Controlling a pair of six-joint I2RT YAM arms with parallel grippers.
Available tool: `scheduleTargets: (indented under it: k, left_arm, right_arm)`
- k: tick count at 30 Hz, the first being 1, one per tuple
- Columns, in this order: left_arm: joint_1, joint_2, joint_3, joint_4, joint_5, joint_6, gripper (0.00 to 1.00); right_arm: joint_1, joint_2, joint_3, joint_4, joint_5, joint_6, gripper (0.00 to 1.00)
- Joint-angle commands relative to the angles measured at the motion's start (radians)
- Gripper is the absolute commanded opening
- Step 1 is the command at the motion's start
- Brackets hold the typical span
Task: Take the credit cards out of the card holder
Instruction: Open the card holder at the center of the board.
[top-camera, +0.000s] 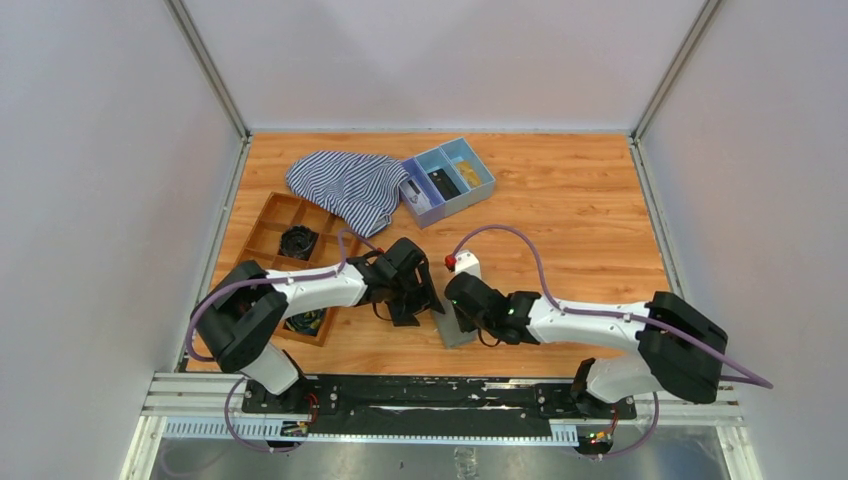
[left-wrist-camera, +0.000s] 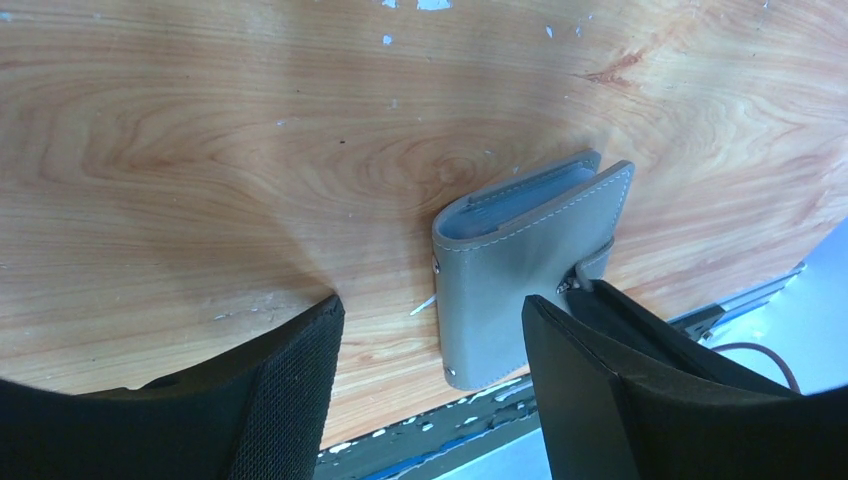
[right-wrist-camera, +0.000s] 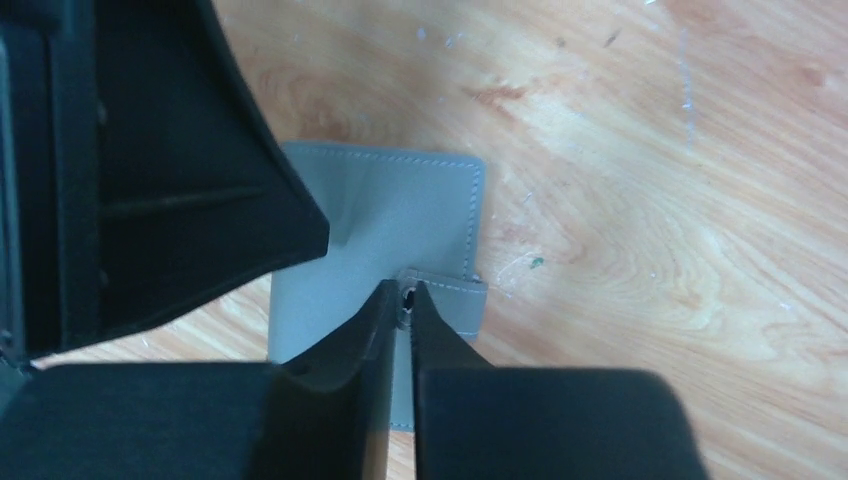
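We find the right jaws pinching the tab (right-wrist-camera: 447, 290) of the holder (right-wrist-camera: 390, 215), closed on the table (right-wrist-camera: 650, 200). The left jaws stand open, holder just ahead between them.

Much of the wallet out of sight
From above, the wallet (top-camera: 456, 331) is mostly covered by the right gripper (top-camera: 455, 303); no cards show between the covers; what lies in the far blue tray (top-camera: 462, 204) is too small to tell
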Motion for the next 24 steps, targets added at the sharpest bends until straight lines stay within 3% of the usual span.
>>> scheduleTargets:
  k: [1,18,24]
  left_arm:
    - [-0.009,0.042,-0.008,-0.037,-0.033,0.008,0.72]
    - [-0.009,0.064,0.052,-0.119,-0.063,0.081,0.71]
    - [-0.051,0.003,0.155,-0.241,-0.18,0.185,0.76]
  right_arm:
    - [0.011,-0.025,-0.033,-0.061,0.064,0.052,0.01]
    - [-0.025,-0.218,-0.143,-0.162,0.107,0.22,0.0]
    - [-0.09,-0.302,-0.267,-0.163,0.085,0.356,0.0]
